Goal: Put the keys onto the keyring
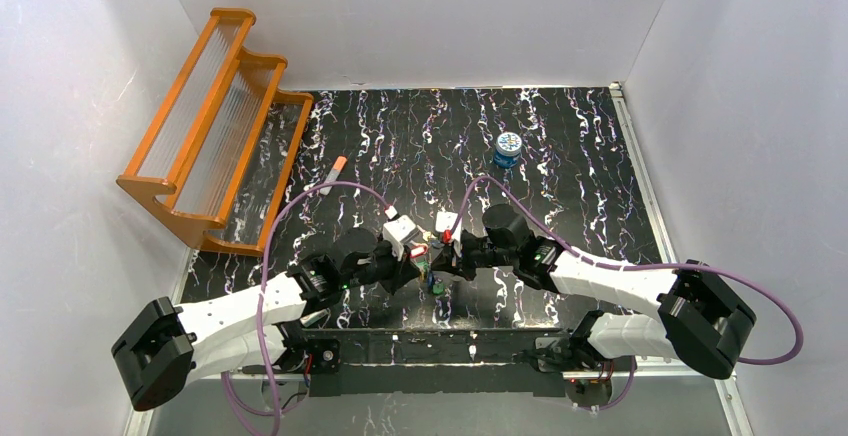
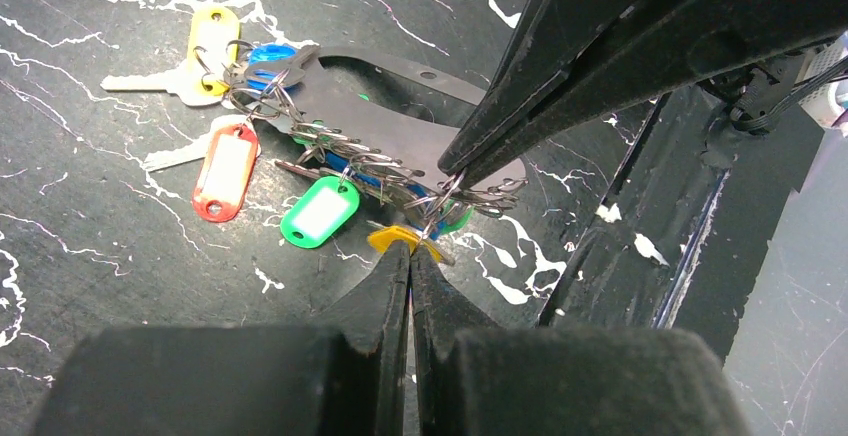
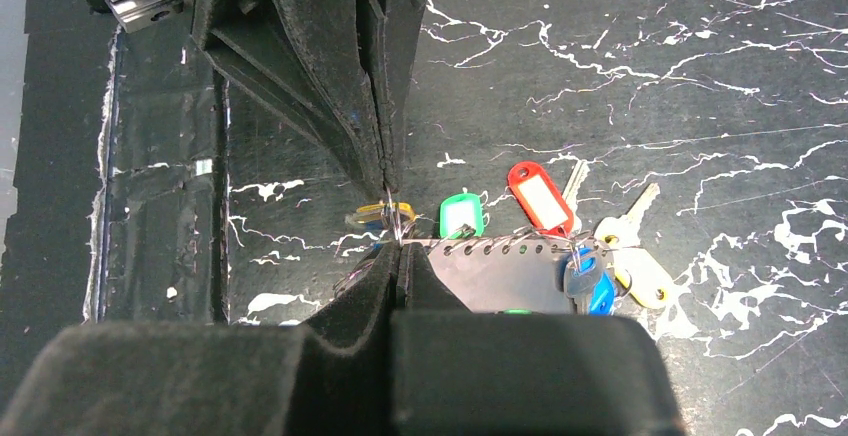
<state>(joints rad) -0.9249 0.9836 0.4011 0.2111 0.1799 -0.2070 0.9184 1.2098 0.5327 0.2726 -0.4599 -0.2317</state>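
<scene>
The keyring [image 2: 380,106] is a flat grey plate [image 3: 510,271] with an oval opening and a row of holes threaded with wire rings. It lies low over the black marbled mat. The keys hang from those rings: a yellow-headed key [image 2: 205,51], a blue one [image 3: 590,286], a red tag [image 2: 225,171] and a green tag [image 2: 320,211]. My left gripper [image 2: 410,248] is shut on a thin wire ring at the plate's end, above a yellow head [image 2: 395,239]. My right gripper [image 3: 400,249] meets it tip to tip, shut on the wire rings there.
An orange slatted rack [image 1: 215,131] stands at the back left. A small round blue tin [image 1: 509,148] sits at the back, and an orange-tipped white tube [image 1: 333,173] lies left of centre. A black base bar [image 1: 430,341] runs along the near edge.
</scene>
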